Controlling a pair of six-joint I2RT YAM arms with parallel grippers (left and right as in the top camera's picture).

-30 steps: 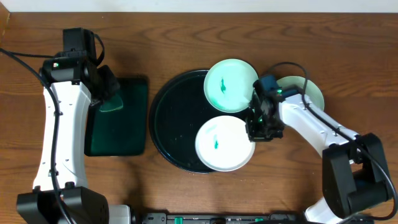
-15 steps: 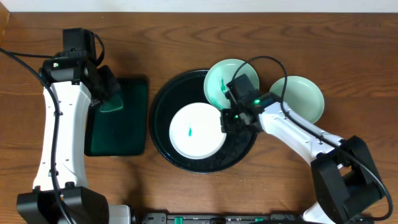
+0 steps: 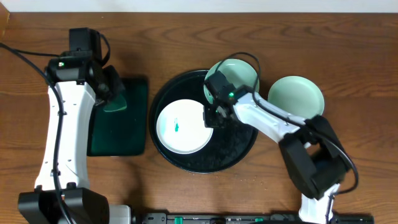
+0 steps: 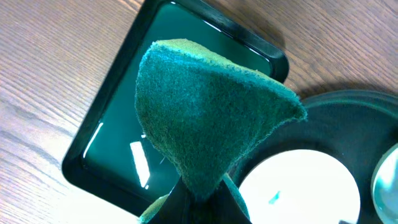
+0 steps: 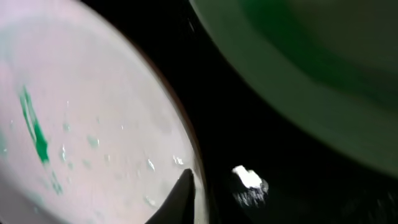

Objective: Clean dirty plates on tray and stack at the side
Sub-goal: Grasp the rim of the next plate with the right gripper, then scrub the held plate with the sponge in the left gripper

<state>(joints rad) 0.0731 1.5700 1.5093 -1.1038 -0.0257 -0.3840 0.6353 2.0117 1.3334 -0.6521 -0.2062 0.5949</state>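
The smeared plate [image 3: 180,127] lies inside the tray [image 3: 186,163], left of centre. The right gripper [image 3: 211,115] is clenched on its right rim. The second plate [image 3: 245,73] overlaps the tray's far right rim; the third plate [image 3: 298,98] sits right of the tray. The left gripper [image 3: 114,98], left of the tray, grasps a sponge [image 4: 205,112].

Our two arms, both angled inward.
Our left arm [image 3: 62,137] stretches forward, left gripper [image 3: 112,94] pinched tight; our right arm [image 3: 267,121] bends across, right gripper [image 3: 211,116] tipped down, its opening unclear.

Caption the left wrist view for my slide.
Left gripper pinches a green sponge above its rectangular tray; a smeared plate sits on the round tray.
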